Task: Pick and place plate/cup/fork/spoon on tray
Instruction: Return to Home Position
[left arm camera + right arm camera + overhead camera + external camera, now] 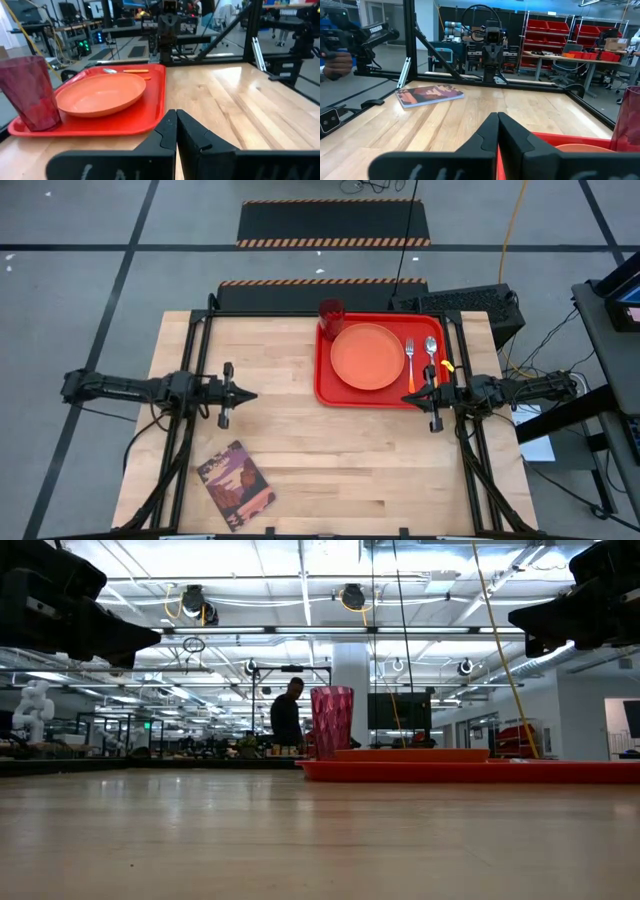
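Left gripper [250,395] fingers together, nothing held, hovering over bare table [300,470] well left of tray [325,385]. Right gripper [418,393] fingers also together, empty, at tray's near right corner, tip just over the rim.

Tray: bright red rect. plastic, rounded corners, raised rim, sits on far right part of table. All tableware on it:
- plate [367,356]: round orange plastic, shallow rim, centre of tray, widest item.
- cup [331,313]: dark red translucent tumbler, upright, tray's far left corner, just beside plate; faceted sides show in low view [331,722].
- fork [409,363]: silver tines, thin orange handle, lies right of plate, tines toward tray's far edge.
- spoon [432,352]: silver round bowl, orange-yellow handle, right of fork, roughly parallel to it, near tray's right rim. Handle end close to right gripper; touching or not, can't tell.

Book [236,481], maroon patterned cover, flat on table, well apart from tray toward near left. Person [288,716] stands in room behind table, low view.
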`<state>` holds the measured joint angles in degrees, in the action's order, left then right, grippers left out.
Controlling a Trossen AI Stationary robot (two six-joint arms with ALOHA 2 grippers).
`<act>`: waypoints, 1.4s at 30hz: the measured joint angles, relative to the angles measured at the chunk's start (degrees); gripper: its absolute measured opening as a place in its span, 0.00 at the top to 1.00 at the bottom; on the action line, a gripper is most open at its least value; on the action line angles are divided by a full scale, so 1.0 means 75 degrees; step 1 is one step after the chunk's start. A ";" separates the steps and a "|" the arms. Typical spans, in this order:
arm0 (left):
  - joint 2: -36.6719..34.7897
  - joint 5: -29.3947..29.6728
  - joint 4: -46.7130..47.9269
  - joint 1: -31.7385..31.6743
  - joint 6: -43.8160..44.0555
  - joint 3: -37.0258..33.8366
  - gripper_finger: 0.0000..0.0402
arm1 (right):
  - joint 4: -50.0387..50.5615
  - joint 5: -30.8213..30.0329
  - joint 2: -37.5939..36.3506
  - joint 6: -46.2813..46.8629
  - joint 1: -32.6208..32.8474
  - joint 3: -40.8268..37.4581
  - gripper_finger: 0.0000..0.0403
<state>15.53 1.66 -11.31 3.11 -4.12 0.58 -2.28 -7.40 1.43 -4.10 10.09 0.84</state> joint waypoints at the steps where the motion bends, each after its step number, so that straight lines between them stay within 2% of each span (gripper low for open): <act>1: -0.0158 0.0035 0.0089 0.0000 0.0016 0.0000 1.00 | 0.0000 0.0000 0.0000 0.0000 0.0000 0.0000 1.00; 10: -0.1414 0.0113 0.0696 -0.0044 -0.0116 0.0000 1.00 | 0.0003 0.0000 -0.0003 0.0000 0.0000 0.0000 1.00; 17: -0.2006 -0.0002 0.1198 -0.0165 -0.0090 0.0003 1.00 | 0.0000 -0.0003 -0.0003 0.0000 0.0000 0.0000 1.00; 42: -0.2017 -0.0159 0.1367 -0.0271 0.0001 0.0009 0.95 | -0.0003 -0.0003 -0.0003 0.0000 0.0000 0.0000 1.00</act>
<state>0.40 0.47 -1.06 1.08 -4.12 0.64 -2.31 -7.42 1.41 -4.10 10.09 0.84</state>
